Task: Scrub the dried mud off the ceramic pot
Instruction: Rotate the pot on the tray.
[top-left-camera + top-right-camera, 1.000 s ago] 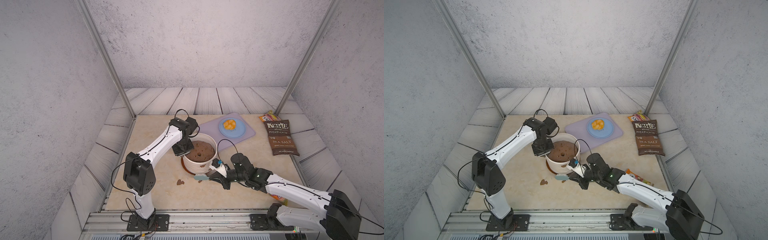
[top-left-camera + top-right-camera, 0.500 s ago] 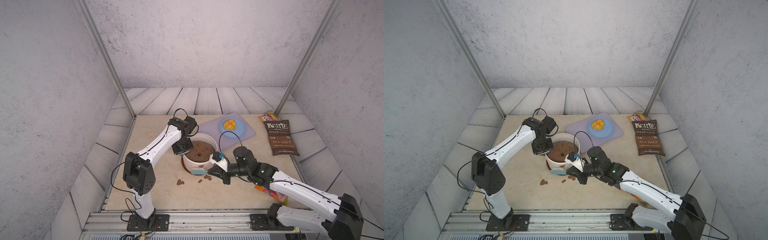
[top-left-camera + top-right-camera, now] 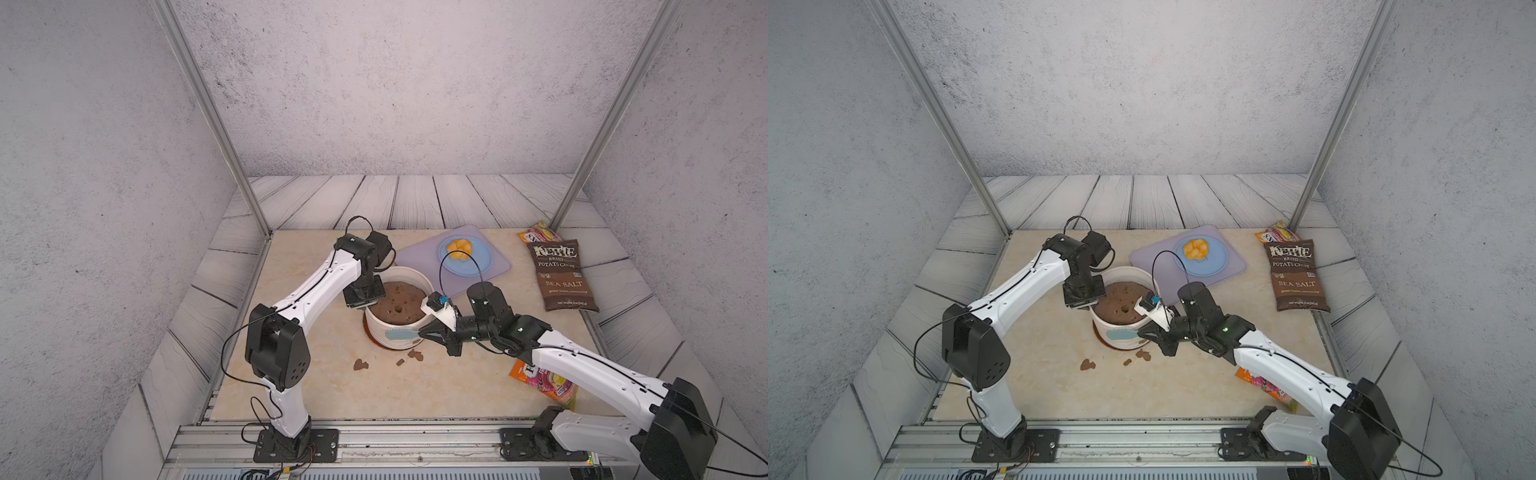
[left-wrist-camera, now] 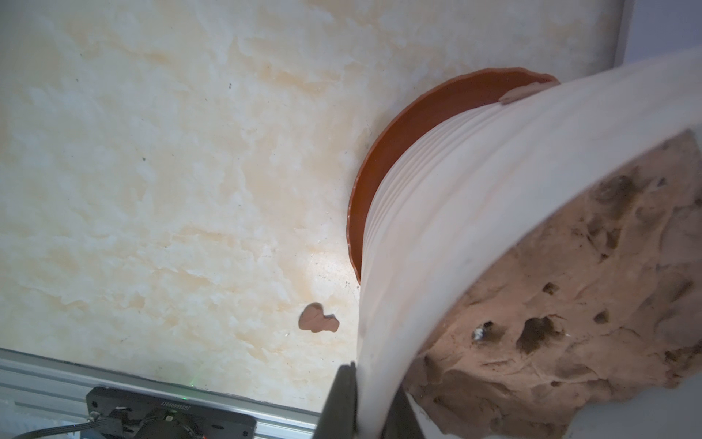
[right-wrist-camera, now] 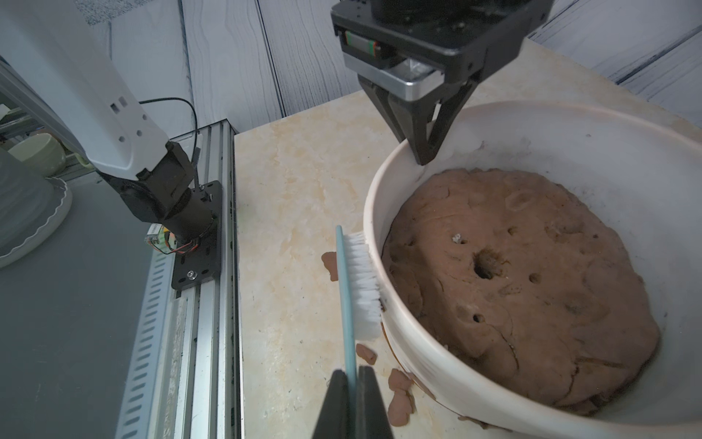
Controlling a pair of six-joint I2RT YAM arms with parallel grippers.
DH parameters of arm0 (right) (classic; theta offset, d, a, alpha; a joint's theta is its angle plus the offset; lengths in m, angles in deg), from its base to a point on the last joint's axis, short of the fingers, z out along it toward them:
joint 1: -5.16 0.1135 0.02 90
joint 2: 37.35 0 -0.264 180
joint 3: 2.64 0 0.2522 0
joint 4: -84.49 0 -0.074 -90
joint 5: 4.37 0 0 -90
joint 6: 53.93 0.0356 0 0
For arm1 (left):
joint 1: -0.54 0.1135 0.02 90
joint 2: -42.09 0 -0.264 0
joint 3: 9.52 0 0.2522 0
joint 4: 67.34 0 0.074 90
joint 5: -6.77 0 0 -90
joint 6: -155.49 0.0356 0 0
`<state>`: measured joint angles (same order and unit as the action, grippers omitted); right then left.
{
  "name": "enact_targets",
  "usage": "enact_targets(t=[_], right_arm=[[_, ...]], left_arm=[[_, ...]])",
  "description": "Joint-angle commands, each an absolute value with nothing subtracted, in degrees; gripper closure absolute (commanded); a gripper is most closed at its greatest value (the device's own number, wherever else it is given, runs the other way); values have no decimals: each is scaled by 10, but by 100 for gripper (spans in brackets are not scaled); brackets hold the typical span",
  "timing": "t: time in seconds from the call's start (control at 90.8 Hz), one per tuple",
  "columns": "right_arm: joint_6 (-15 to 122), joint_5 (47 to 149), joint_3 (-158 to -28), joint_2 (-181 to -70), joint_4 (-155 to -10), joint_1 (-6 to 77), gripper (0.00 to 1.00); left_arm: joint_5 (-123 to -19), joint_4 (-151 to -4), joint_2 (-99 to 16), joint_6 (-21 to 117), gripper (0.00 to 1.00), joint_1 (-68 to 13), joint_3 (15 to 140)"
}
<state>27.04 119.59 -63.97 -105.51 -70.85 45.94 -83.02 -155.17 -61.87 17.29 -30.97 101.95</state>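
The cream ribbed ceramic pot (image 3: 409,272) (image 3: 1125,272) stands mid-table, filled with a brown soil mound (image 3: 399,307). My left gripper (image 3: 365,307) (image 4: 373,380) is shut on the pot's rim (image 4: 437,213), one finger outside and one inside. My right gripper (image 3: 424,332) (image 5: 351,374) is shut on the light-blue handle of a brush (image 3: 400,334) (image 3: 1121,333). The brush's white bristles (image 5: 362,281) press on the pot's front wall (image 5: 380,197). Dried mud flakes (image 3: 360,365) (image 3: 1143,354) (image 5: 399,395) lie on the table by the pot. One patch of mud (image 4: 518,95) sticks to its side.
A reddish-brown saucer (image 4: 418,114) sits under the pot. Behind it a lilac mat (image 3: 419,253) carries a blue plate (image 3: 478,262) with orange food. A chip bag (image 3: 561,276) lies at the right, and a snack packet (image 3: 540,380) lies under my right arm.
My right gripper has lifted the brush from low in front of the pot up against its front wall. More mud flakes now show beside the pot. The left arm has stayed put.
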Motion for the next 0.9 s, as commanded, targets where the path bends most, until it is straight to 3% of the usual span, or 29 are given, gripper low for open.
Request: enact_targets(t=[0.0, 0.539, 0.892], right_arm=[[261, 1180, -636, -1064, -705, 445, 100], [275, 1205, -576, -1075, -711, 447, 100], [319, 1229, -552, -1023, -700, 504, 100]], left_arm=[[-839, -1512, -640, 212, 93, -305, 993], [-832, -1506, -641, 232, 93, -300, 993], [-855, -1509, -654, 243, 93, -297, 1000]])
